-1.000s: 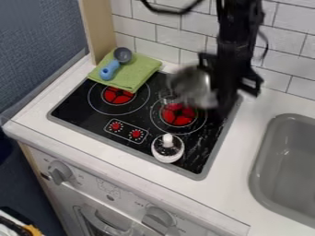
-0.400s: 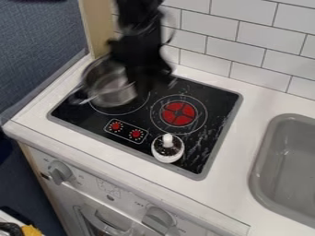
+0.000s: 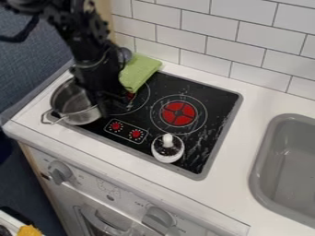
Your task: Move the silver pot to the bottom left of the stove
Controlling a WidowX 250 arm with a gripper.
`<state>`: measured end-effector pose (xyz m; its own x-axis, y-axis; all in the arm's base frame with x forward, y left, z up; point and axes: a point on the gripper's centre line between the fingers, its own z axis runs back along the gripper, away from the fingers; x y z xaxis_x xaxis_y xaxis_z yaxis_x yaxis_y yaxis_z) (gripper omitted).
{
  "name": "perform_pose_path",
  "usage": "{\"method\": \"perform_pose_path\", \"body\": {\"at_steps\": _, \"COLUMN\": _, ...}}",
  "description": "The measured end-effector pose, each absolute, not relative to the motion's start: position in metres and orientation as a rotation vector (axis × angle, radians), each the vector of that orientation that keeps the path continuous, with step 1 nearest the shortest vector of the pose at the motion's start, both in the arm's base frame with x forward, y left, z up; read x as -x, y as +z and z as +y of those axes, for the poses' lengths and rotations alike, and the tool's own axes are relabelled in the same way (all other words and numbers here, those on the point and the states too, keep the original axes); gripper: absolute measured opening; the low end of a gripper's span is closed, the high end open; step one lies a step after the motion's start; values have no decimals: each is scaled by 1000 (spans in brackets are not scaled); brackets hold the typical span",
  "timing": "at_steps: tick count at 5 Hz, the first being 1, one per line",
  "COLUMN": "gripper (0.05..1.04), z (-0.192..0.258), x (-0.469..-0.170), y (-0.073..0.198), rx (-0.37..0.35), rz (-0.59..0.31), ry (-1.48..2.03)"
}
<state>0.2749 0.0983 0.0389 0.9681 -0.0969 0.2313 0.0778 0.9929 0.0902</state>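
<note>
Camera view, looking down at a slant. White rectangular wall tiles with dark grout (image 3: 265, 41) along the far side; blue woven-textured panel (image 3: 37, 50) at left. White countertop (image 3: 246, 133) runs between, above a white toy oven front with grey knobs (image 3: 104, 184).

Set into the counter: flat black stove with a grey metal frame (image 3: 212, 97). Right of it, grey rounded-corner sink (image 3: 271, 166).

Black jointed robot arm (image 3: 83, 34) comes in from the upper left, over the far left part of the stove. Black two-finger gripper (image 3: 103, 105) hangs down at the right side of the pot; whether it is spread, pressed together or pinching the pot's rim, cannot tell.

Shiny silver metal pot with a loop handle (image 3: 71, 103): at the left corner of the stove, left part reaching past the frame over the counter. Handle points near-left. Whether its base touches the surface, cannot tell.

Right burner, round with a red cross-marked centre (image 3: 178, 114), in full sight; left burner, the same red (image 3: 130, 96), partly hidden by the arm. Folded green cloth (image 3: 140, 71) lies over the stove's far left edge, grey round utensil head (image 3: 126, 55) beside the arm there. Near side of the stove: small white round object with dark top and pale knob (image 3: 167, 148), upright. Left of it, outlined control panel with two red dials (image 3: 126, 131).
</note>
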Motion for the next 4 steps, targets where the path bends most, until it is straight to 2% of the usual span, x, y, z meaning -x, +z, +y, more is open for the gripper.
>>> {"method": "perform_pose_path", "body": {"at_steps": 1, "gripper": 77, "z": 105, "x": -278, "y": 24, "rx": -87, "rz": -205, "ry": -103}}
{"method": "perform_pose_path", "body": {"at_steps": 3, "gripper": 106, "z": 119, "x": -275, "y": 18, "rx": -102, "rz": -161, "ry": -73}}
{"method": "perform_pose_path", "body": {"at_steps": 4, "gripper": 286, "z": 116, "x": -270, "y": 16, "rx": -80, "rz": -141, "ry": -58}}
